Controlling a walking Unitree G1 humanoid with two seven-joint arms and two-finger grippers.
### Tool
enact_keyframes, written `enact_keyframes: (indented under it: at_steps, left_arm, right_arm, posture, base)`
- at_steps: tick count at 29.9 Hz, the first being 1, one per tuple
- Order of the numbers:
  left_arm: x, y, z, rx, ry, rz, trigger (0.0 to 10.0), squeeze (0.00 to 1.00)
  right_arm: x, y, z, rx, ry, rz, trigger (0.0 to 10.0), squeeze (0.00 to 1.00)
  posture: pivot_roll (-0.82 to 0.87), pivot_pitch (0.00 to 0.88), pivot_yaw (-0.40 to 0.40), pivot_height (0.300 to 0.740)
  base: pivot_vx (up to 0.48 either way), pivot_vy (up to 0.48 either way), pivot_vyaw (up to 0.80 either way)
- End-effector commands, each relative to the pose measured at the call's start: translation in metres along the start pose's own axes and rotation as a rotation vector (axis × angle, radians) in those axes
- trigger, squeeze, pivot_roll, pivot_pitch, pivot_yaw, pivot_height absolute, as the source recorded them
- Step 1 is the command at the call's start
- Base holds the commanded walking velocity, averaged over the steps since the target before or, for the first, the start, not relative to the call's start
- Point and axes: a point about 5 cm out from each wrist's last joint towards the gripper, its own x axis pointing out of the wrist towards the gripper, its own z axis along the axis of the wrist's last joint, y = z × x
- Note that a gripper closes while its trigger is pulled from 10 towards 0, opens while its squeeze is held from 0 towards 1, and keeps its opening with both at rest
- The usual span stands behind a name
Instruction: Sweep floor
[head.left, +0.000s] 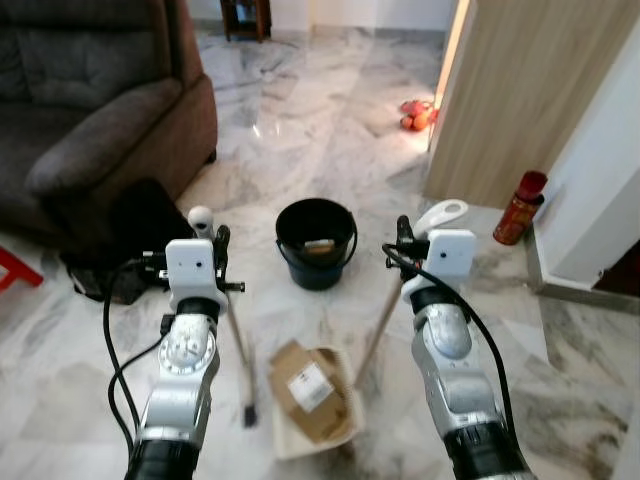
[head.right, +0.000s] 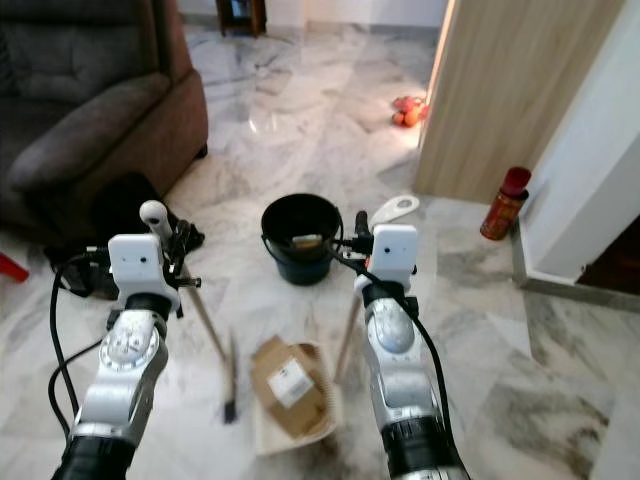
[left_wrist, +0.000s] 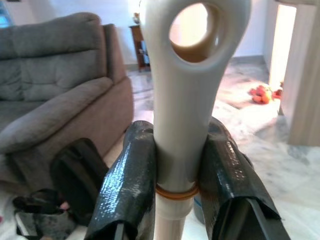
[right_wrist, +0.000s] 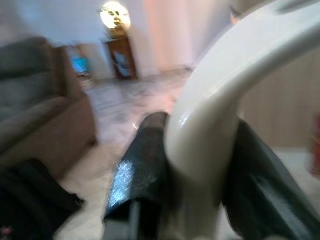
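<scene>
My left gripper (head.left: 218, 242) is shut on the white top of a broom handle (left_wrist: 185, 95), which has a hole in its end. The stick slants down to the small broom head (head.left: 249, 413) on the marble floor. My right gripper (head.left: 403, 238) is shut on the curved white grip of the dustpan handle (right_wrist: 215, 115). That handle runs down to the pale dustpan (head.left: 293, 445) between my arms. A flattened brown cardboard piece (head.left: 308, 388) with a white label lies in the pan. The black fingers (left_wrist: 132, 185) press both sides of the broom handle.
A black bucket (head.left: 316, 243) stands just ahead with something pale inside. A brown sofa (head.left: 100, 110) and a black bag (head.left: 135, 235) are at the left. At the right are a wooden panel (head.left: 520, 90), a red spray can (head.left: 519, 208) and a white wall. Red-orange items (head.left: 417, 115) lie farther off.
</scene>
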Motion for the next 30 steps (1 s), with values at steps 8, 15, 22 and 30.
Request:
enact_keyframes:
  at_steps: [8,15,22,30]
  left_arm:
    - [0.0035,0.0043,0.0108,-0.001,-0.047,0.011,10.0,0.00]
    - [0.0032,0.0041,0.0107,-0.001,-0.046,0.011,10.0,0.00]
    - [0.0035,0.0039,0.0108,-0.002,-0.046,0.010,10.0,0.00]
    - [0.0035,0.0033,0.0109,-0.002,-0.046,0.011,10.0,0.00]
  right_arm:
    - [0.0044,0.0079,0.0148,-0.021,-0.067,0.025,10.0,0.00]
    - [0.0044,0.0061,0.0137,-0.007,-0.061,0.017,10.0,0.00]
    - [0.0046,0.0061,0.0140,-0.008,-0.061,0.017,10.0,0.00]
    - [0.0046,0.0055,0.0139,-0.004,-0.060,0.017,10.0,0.00]
  posture:
    - [0.10,0.107,0.047,0.740]
    - [0.10,0.109,0.046,0.740]
    - [0.10,0.110,0.045,0.740]
    - [0.10,0.114,0.044,0.740]
  base:
    - [0.273,0.000,0.40]
    - [0.271,0.000,0.00]
    - [0.270,0.000,0.00]
    - [0.270,0.000,0.00]
